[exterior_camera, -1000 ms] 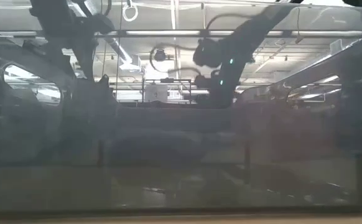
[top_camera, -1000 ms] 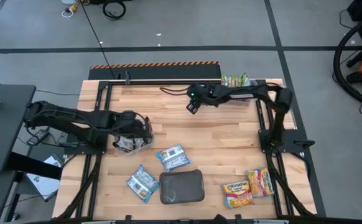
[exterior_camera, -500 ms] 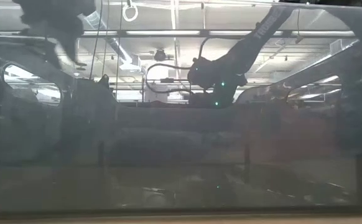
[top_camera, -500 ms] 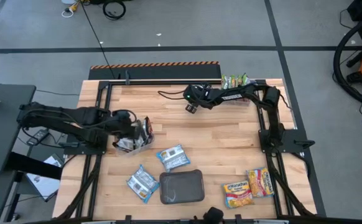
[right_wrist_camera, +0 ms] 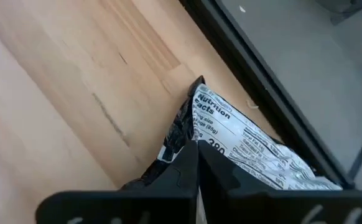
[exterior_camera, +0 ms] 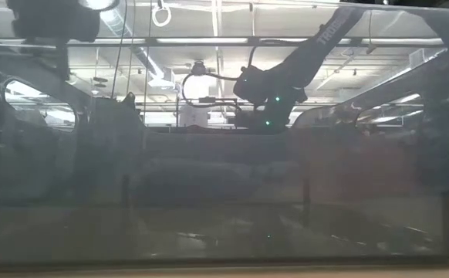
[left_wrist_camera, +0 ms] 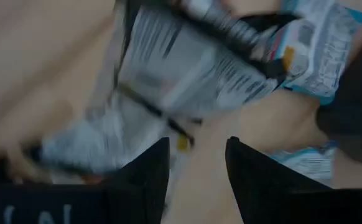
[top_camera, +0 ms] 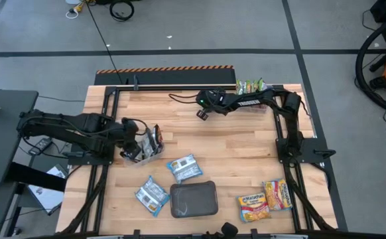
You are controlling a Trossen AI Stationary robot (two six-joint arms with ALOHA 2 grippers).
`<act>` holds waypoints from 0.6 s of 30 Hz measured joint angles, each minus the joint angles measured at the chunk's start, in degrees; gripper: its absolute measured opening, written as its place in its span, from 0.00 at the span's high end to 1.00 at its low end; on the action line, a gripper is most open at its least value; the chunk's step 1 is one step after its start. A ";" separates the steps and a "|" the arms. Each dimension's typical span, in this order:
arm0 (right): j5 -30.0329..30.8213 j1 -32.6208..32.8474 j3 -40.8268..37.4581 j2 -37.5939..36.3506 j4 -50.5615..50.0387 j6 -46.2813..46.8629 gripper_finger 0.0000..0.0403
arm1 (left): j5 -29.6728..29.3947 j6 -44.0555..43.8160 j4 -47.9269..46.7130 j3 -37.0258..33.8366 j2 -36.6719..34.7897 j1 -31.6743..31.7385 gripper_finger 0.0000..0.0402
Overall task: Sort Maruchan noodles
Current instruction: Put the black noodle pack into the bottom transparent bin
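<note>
The right pincer (right_wrist_camera: 198,167), clamped on a noodle packet (right_wrist_camera: 243,149), should carry it level to its matching pile while the left pincer (left_wrist_camera: 196,155) waits apart.

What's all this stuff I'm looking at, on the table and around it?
Blue-white packets: two, mid-table near the front.
Yellow-orange packets: two, front right corner.
Green packets: count unclear, back right edge.
Heaped packets: count unclear, silvery and dark, left side.
Tray: one, dark grey, front centre.
Table: one, light wood.
Left pincer: open, over the heap.
Right pincer: shut on a dark-edged packet, toward the back.
</note>
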 joint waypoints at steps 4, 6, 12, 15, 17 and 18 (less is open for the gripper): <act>-2.47 0.39 -0.20 -2.65 -1.06 3.84 0.98 | -2.15 12.25 4.75 0.00 0.00 0.00 0.60; -5.65 0.61 -0.20 -5.48 -1.44 7.24 0.98 | -2.17 14.15 7.39 0.00 0.00 0.00 0.60; -18.87 3.18 -0.17 -14.14 4.06 12.61 0.98 | -7.81 8.81 21.22 0.00 -0.11 1.45 0.60; -23.28 5.98 -0.09 -17.24 9.02 8.15 0.98 | -11.63 9.61 28.68 0.00 -0.11 2.84 0.59; -27.38 7.62 -0.09 -18.51 10.98 7.31 0.98 | -14.07 14.96 33.34 0.00 -0.09 3.77 0.59; -29.02 8.39 -0.09 -18.96 11.19 7.96 0.98 | -14.93 18.88 35.74 0.00 -0.09 4.10 0.59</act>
